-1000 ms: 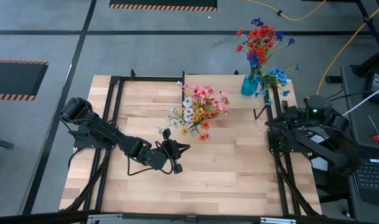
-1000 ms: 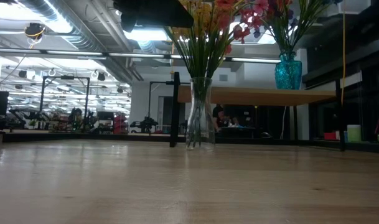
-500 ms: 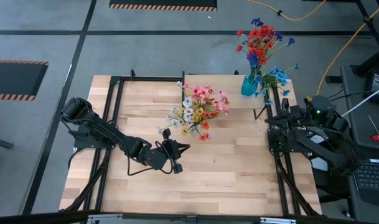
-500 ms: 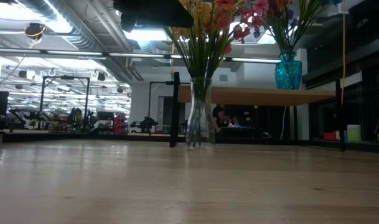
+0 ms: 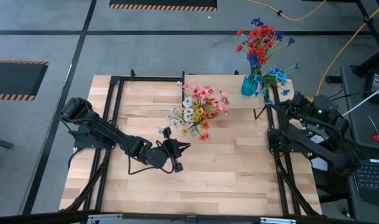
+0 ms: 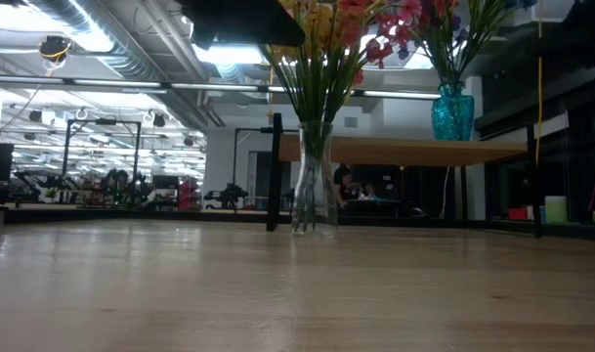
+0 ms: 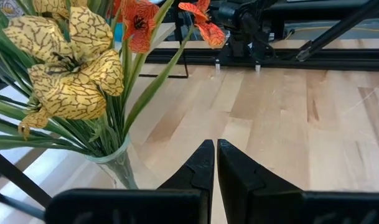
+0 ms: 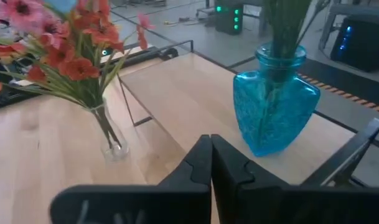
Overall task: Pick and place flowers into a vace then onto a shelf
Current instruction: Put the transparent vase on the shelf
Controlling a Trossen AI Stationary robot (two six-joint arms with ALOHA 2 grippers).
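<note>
Clear vase (image 6: pixel 314 176) of pink, yellow and white flowers (image 5: pixel 198 109) stands on the wood surface (image 5: pixel 239 168) near its middle, in front of the shelf (image 6: pixel 404 150). Blue vase (image 8: pixel 274 102) with red and blue flowers (image 5: pixel 261 40) sits on the shelf at far right. Left claw (image 5: pixel 177 149) clenched, empty, just near-left of the clear vase. Right claw (image 8: pixel 210 163) clenched, empty, at right by the blue vase.

No readable text
No lettering, label, brand, number or sign can be made out in any view.
</note>
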